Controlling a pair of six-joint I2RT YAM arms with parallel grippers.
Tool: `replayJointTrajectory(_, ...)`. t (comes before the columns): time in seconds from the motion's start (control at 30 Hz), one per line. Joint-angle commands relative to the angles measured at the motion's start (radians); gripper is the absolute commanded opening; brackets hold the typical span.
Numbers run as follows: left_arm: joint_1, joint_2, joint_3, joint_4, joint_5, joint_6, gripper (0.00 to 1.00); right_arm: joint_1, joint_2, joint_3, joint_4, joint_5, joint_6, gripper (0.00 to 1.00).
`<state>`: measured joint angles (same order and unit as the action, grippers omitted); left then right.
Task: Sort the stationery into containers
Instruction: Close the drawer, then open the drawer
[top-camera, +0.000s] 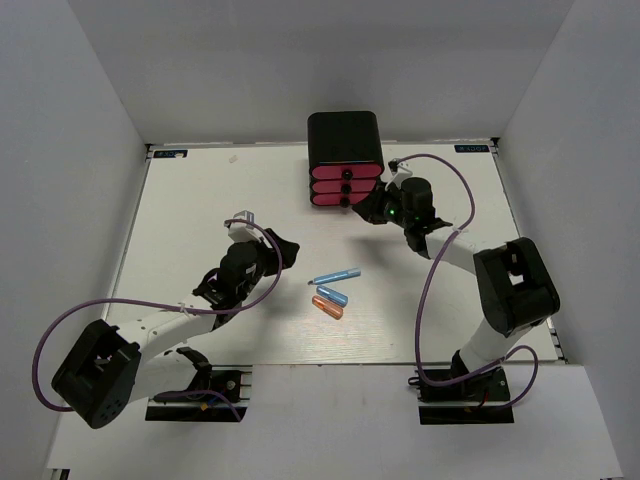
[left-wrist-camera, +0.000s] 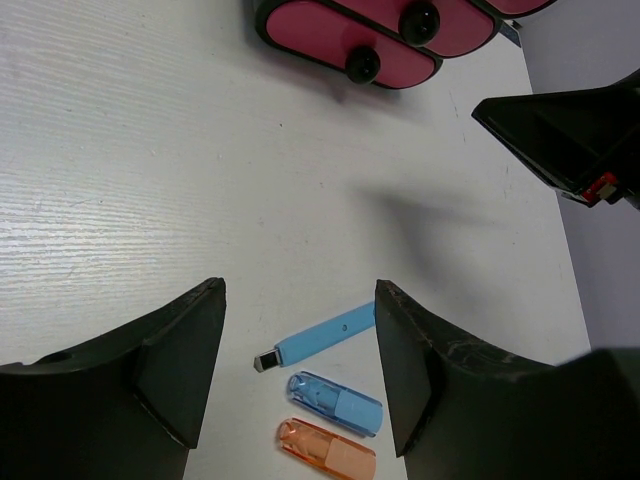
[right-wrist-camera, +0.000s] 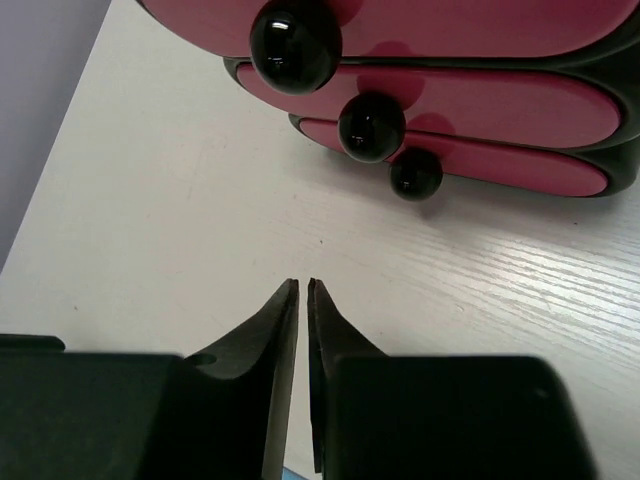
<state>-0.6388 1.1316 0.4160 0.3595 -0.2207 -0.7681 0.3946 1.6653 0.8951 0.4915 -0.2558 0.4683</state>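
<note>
Overhead, I see the black cabinet at the far side of the table, its three pink drawers facing me. My right gripper sits just in front of the cabinet's lowest drawer, toward its right. My left gripper is well in front of the cabinet, off to its left. The blue marker, blue capsule and orange capsule lie close together on the table in front of the cabinet.

From the left wrist, my fingers stand spread and hold nothing; the three pieces show in the gap between them, well short of the cabinet.

From the right wrist, my fingers are pinched almost together on nothing, pointing toward the cabinet's black knobs.
</note>
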Motion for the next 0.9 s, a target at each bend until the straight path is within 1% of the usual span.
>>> replayJointTrajectory(0.0, -0.004, -0.016, -0.006, -0.001, 0.007, -0.007, 0.71, -0.002, 0.03, 0.019, 0.088, -0.008, 0.012, 0.12)
replayJointTrajectory(0.03, -0.004, -0.029, -0.006, -0.011, -0.002, -0.007, 0.71, -0.002, 0.042, 0.028, 0.096, 0.001, 0.029, 0.08)
replayJointTrajectory(0.07, -0.004, -0.029, -0.006, -0.011, -0.002, -0.007, 0.71, -0.002, 0.056, 0.04, 0.104, 0.006, 0.038, 0.09)
replayJointTrajectory(0.1, -0.004, -0.041, -0.016, -0.02, -0.011, -0.007, 0.71, 0.0, 0.066, 0.047, 0.111, 0.007, 0.041, 0.13)
replayJointTrajectory(0.13, -0.004, -0.055, -0.016, -0.021, -0.011, -0.007, 0.71, 0.0, 0.079, 0.066, 0.114, 0.01, 0.049, 0.25)
replayJointTrajectory(0.27, -0.004, -0.076, -0.026, -0.042, -0.02, -0.016, 0.71, 0.003, 0.134, 0.106, 0.131, 0.035, 0.073, 0.33)
replayJointTrajectory(0.53, -0.004, -0.075, -0.036, -0.051, -0.02, -0.025, 0.71, 0.012, 0.174, 0.146, 0.176, 0.092, 0.107, 0.39)
replayJointTrajectory(0.6, -0.004, -0.075, -0.036, -0.051, -0.02, -0.025, 0.71, 0.013, 0.186, 0.156, 0.176, 0.107, 0.109, 0.39)
replayJointTrajectory(0.67, -0.004, -0.066, -0.025, -0.062, -0.02, -0.025, 0.71, 0.016, 0.2, 0.163, 0.179, 0.121, 0.113, 0.42)
replayJointTrajectory(0.87, -0.004, -0.066, -0.025, -0.062, -0.029, -0.025, 0.71, 0.018, 0.232, 0.194, 0.183, 0.119, 0.11, 0.46)
